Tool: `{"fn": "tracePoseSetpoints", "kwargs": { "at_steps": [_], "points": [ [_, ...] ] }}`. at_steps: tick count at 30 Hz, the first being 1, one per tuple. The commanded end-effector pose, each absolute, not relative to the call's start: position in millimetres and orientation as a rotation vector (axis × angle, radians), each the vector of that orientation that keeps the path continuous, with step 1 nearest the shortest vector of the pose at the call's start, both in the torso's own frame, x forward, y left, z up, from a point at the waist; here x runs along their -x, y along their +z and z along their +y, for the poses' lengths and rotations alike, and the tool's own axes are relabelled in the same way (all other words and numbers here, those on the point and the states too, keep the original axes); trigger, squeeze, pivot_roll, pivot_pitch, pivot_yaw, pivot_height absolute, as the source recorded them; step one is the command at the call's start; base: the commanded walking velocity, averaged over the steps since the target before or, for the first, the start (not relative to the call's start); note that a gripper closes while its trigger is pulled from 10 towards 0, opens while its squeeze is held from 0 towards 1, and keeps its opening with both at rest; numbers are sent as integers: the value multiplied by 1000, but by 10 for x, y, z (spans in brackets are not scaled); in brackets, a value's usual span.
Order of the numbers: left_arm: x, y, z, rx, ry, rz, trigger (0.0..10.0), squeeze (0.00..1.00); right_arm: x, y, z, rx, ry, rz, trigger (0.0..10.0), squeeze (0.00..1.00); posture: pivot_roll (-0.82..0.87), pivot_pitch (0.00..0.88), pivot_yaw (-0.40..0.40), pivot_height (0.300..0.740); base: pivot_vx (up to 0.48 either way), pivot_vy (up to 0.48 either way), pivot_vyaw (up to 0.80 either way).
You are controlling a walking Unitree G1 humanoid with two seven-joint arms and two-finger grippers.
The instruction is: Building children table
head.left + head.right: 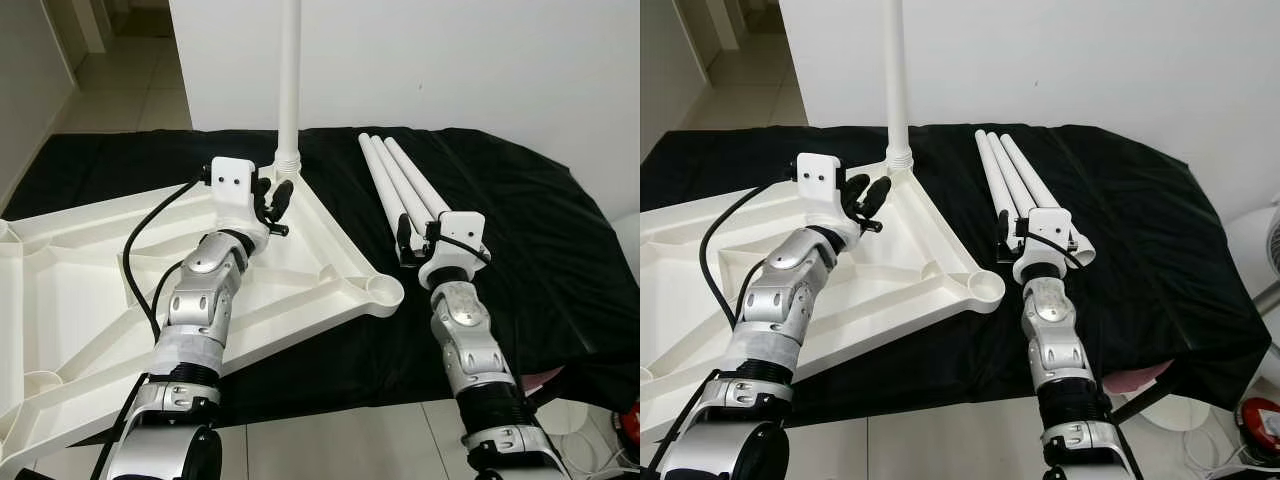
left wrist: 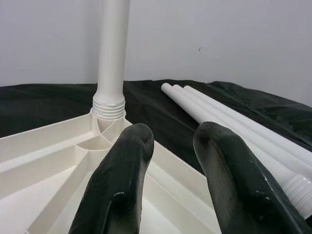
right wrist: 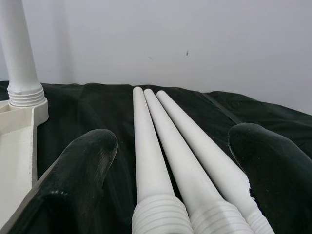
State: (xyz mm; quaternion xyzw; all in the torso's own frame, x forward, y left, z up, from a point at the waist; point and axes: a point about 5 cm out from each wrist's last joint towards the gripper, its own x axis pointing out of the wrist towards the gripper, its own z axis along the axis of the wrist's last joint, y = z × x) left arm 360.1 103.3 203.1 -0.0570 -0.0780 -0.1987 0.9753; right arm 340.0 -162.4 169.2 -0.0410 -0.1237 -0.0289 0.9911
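Upturned white plastic children's tabletop [image 1: 300,270] lies underside-up on the black cloth [image 1: 520,230] that covers the surface in front of the white wall [image 1: 480,60]. Ribbed underside faces up, with round leg sockets at the corners. Near-right corner socket [image 1: 383,291] is open, no leg in it.

One white plastic leg [image 1: 289,70] stands upright in the far corner socket, threaded collar just above the tabletop rim. Cannot tell how far it is seated.

Three loose white tapered plastic legs [image 1: 405,185] lie side by side on the cloth, just to the right of the tabletop, touching each other, threaded ends toward the robot.

Left gripper [image 1: 277,195] is over the tabletop's far corner, just beside the base of the upright leg and pointing past it, to its right. Its fingers [image 2: 119,180] are apart, nothing between them, not touching the leg.

Right gripper [image 3: 170,180] is at the near threaded ends of the three loose legs. Its fingers [image 3: 83,170] are spread wide, both above the bundle, not clamped on anything. In the right wrist view all three threaded ends appear between the two fingers; the left finger is not touching the legs, but whether the right one touches the outer leg on its side cannot be made out.

Tiled floor [image 1: 340,440] shows below the cloth's near edge.
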Motion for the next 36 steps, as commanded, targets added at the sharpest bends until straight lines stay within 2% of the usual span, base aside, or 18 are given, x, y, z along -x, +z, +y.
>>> {"fn": "tracePoseSetpoints", "kwargs": {
  "at_steps": [1,12,20,26,36],
  "points": [
    [-3615,2004,1042,131,-285,-146,10000,0,-3416,1703,-1631,89,-54,-242,10000,0,-113,0,-62,740,0,0,0],
    [-3640,2089,1028,127,-292,-167,10000,0,-3416,1707,-1633,78,-52,-250,10000,0,-106,0,-34,740,0,0,0],
    [-3670,2177,1047,89,-319,-170,10000,0,-3430,1690,-1591,46,-81,-265,10000,0,-72,0,62,740,0,0,0],
    [-3675,2207,1063,65,-335,-160,10000,0,-3436,1680,-1534,27,-87,-270,10000,0,-59,0,94,740,0,0,0],
    [-3677,2247,1075,35,-352,-161,10000,0,-3448,1656,-1463,8,-80,-271,10000,0,-41,0,99,740,0,0,0]
  ]
}}
